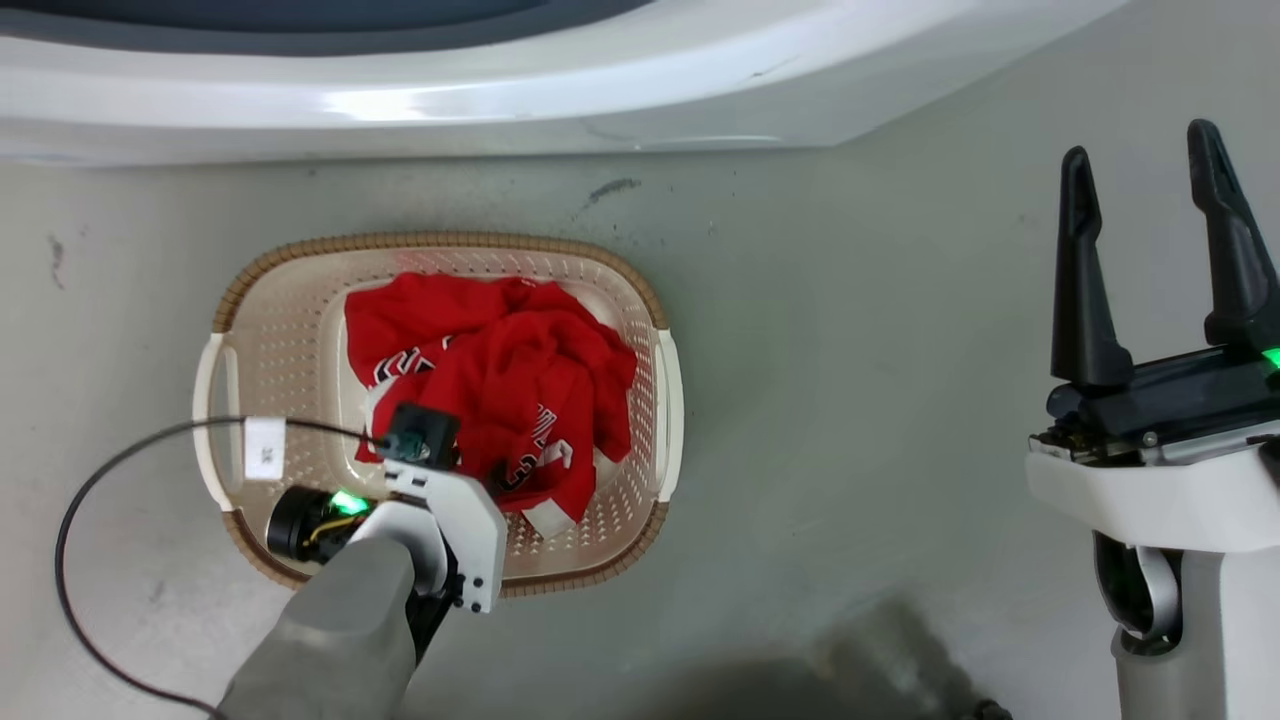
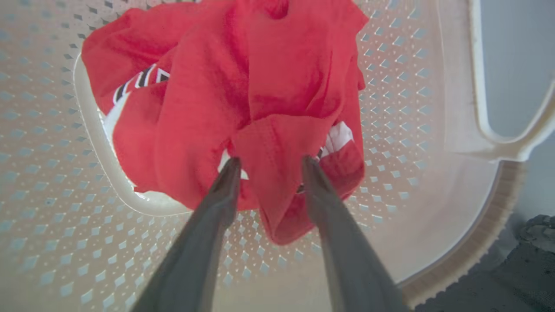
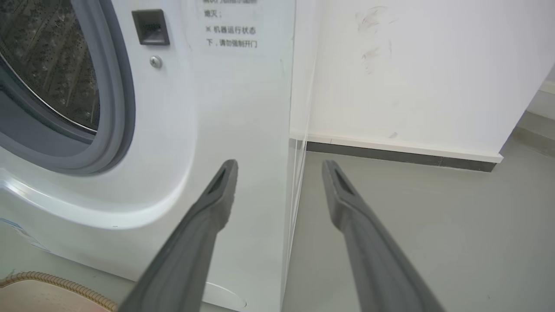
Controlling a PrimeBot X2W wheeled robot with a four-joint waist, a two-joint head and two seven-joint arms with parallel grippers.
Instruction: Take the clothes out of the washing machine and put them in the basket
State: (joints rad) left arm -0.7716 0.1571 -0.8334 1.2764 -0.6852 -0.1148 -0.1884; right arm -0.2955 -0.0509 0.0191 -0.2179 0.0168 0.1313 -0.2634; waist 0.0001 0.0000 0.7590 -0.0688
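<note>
Left tool [image 2: 271, 160] spread over clothes [image 2: 208, 108] in basket [image 2: 433, 130], right tool [image 3: 281, 164] wide beside washing machine [image 3: 243, 108]

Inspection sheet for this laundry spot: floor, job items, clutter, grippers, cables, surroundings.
Surface: grey floor, a few dark scuffs near the machine.
Job's things: red clothes piled in the basket; washing machine behind it; the part of the drum in view is bare steel.
Clutter: nothing seen.
Grippers: left gripper down in the basket, fingers apart, a fabric fold between them; right gripper open, empty, off to the side.
Cables: black cable loops from the left wrist over the basket rim and floor, carrying a white tag.
Surroundings: white wall, dark baseboard.
</note>
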